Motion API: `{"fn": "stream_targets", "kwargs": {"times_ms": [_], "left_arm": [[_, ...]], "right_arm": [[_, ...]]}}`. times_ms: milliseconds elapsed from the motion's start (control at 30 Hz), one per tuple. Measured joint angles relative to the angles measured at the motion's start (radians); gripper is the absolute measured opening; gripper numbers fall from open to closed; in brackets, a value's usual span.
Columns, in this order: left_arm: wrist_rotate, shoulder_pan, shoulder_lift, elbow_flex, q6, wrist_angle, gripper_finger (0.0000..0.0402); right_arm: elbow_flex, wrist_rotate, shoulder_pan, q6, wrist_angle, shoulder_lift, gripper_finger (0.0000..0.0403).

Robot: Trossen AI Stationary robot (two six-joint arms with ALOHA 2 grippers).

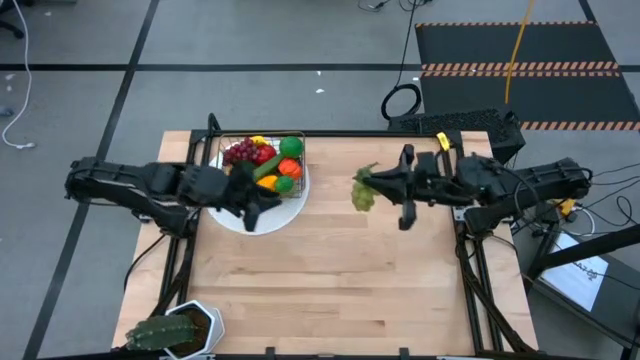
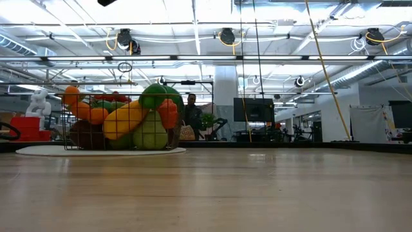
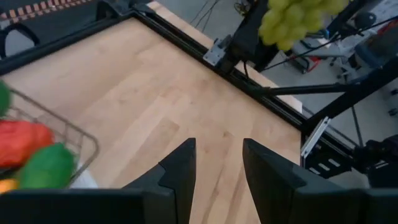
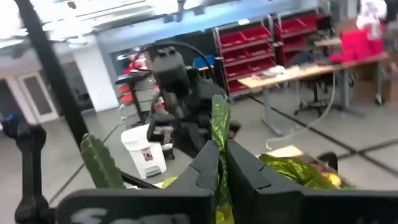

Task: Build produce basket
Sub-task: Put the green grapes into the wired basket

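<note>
Left gripper (image 1: 262, 203), slightly parted and empty, hides part of one basket (image 1: 262, 160); right gripper (image 1: 372, 185) clamps one green grape bunch (image 1: 362, 197), centre frame.

The basket (image 1: 262, 160) is thin dark wire on a round white plate (image 1: 262, 213), filled with purple-red grapes (image 1: 240, 152), a green lime (image 1: 291, 147), an orange pepper (image 1: 289, 168) and something yellow. At three o'clock from it, the black right gripper (image 1: 372, 183) pinches yellow-green grapes (image 1: 362, 195). The table (image 1: 330, 280) is pale blond wood, planked.

Two matte black jointed arms, blocky wrists, flat tapered dark jaws
</note>
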State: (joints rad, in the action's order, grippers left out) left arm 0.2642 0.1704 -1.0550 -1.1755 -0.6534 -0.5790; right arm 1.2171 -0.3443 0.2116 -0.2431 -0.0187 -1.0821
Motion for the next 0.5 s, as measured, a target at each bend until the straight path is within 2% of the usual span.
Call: {"fn": "stream_targets", "kwargs": {"times_ms": [300,500], "left_arm": [[0.000,-0.039,0.213,0.000,0.058,-0.180,0.0131],[0.005,-0.042,0.308,0.000,0.122,-0.256,0.0131]], "right_arm": [[0.000,-0.002,-0.151,-0.417,0.003,-0.091,0.0006],[0.000,0.000,-0.222,-0.736,0.003,-0.168,0.0006]]}}
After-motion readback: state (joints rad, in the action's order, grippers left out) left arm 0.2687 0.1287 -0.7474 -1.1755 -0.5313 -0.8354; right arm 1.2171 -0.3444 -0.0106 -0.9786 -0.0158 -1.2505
